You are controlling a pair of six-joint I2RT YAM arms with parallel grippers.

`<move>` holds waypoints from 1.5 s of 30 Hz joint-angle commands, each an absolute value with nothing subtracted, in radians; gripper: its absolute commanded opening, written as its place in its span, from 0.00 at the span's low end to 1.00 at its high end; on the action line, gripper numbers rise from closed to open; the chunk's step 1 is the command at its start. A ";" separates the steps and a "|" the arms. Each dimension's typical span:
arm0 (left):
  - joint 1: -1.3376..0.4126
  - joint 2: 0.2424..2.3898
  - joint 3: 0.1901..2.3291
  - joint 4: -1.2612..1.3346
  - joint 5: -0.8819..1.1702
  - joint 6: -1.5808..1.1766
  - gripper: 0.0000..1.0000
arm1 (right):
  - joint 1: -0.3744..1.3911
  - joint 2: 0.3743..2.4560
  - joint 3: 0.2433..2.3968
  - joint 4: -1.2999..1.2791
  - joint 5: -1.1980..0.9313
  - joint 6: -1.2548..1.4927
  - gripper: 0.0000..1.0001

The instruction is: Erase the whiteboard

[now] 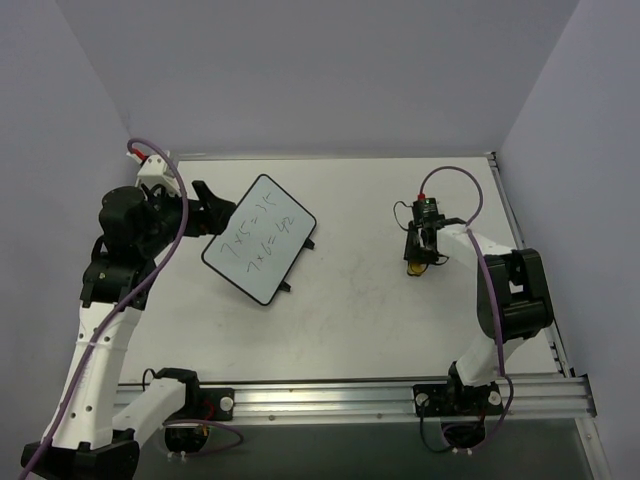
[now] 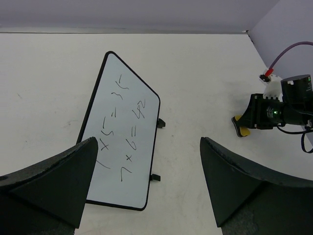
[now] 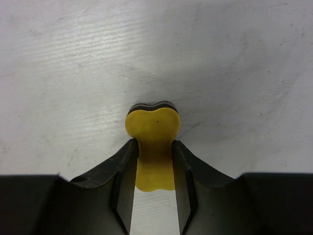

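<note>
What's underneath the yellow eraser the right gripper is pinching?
Beneath the yellow top of the eraser a thin black layer shows, then bare white table. The eraser and right gripper cover any contact below.

Whiteboard [image 1: 259,239] bearing sums, right fingers [image 1: 411,252] at eraser [image 1: 414,267]

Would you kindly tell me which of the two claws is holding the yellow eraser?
The right claw: its fingers pinch the yellow eraser at its waist, while the left claw stands wide open beside the whiteboard.
</note>
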State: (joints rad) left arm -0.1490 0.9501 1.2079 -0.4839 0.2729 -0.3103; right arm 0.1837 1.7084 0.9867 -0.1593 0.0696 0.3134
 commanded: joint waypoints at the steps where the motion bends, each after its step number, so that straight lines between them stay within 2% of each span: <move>1: -0.150 0.968 1.215 -0.477 0.195 -0.310 0.94 | 0.216 1.640 1.043 -0.196 0.034 0.330 0.14; 11: -0.141 1.095 1.281 -0.515 0.051 -0.296 0.94 | 0.362 1.614 1.143 -0.124 -0.048 0.386 0.13; 17: -0.068 1.319 1.483 -0.595 0.142 -0.207 1.00 | 0.420 1.680 1.242 -0.080 -0.098 0.396 0.12; 19: -0.028 1.365 1.512 -0.594 0.225 -0.203 0.99 | 0.436 1.700 1.270 -0.063 -0.126 0.399 0.12; 21: -0.005 1.437 1.551 -0.607 0.305 -0.198 0.90 | 0.448 1.719 1.293 -0.061 -0.135 0.396 0.12; 24: 0.040 1.517 1.560 -0.588 0.382 -0.192 0.86 | 0.472 1.733 1.322 -0.043 -0.144 0.399 0.12; 29: 0.052 1.646 1.582 -0.580 0.502 -0.198 0.64 | 0.532 1.767 1.382 -0.011 -0.147 0.419 0.13; 30: 0.052 1.663 1.585 -0.580 0.509 -0.198 0.62 | 0.541 1.787 1.391 -0.011 -0.146 0.419 0.13; 31: 0.052 1.687 1.583 -0.571 0.549 -0.199 0.55 | 0.561 1.796 1.414 -0.011 -0.141 0.422 0.13; 35: 0.051 1.726 1.578 -0.537 0.623 -0.215 0.51 | 0.595 1.835 1.449 0.028 -0.132 0.433 0.13; 45: 0.045 1.793 1.577 -0.569 0.632 -0.183 0.48 | 0.660 1.893 1.523 0.038 -0.112 0.443 0.13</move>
